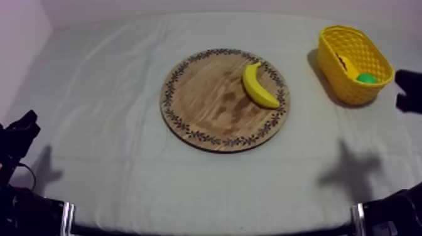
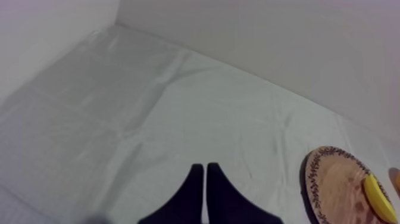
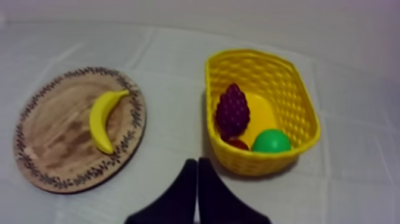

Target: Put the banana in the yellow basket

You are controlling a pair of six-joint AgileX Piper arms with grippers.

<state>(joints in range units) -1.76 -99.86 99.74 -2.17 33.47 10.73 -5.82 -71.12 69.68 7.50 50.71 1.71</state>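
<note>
A yellow banana (image 1: 258, 86) lies on the right part of the round wooden board (image 1: 207, 107) in the middle of the table. At the far right stands the yellow basket (image 1: 336, 75). My right gripper (image 1: 407, 91) hovers at the right edge just past the basket. In its wrist view the right gripper (image 3: 197, 168) is shut on nothing, between the banana (image 3: 102, 119) on the board (image 3: 53, 137) and the basket (image 3: 309, 116). My left gripper (image 1: 22, 128) sits low at the left, its tip (image 2: 205, 173) shut and empty, far from the board (image 2: 336, 184) and banana (image 2: 381, 199).
Inside the basket lie a bunch of dark grapes (image 3: 232, 110), a green round fruit (image 3: 271, 142) and a small red fruit (image 3: 238, 144). The green fruit (image 1: 366, 78) also shows from above. Bare cloth (image 1: 100, 94) stretches left of the board and along the front.
</note>
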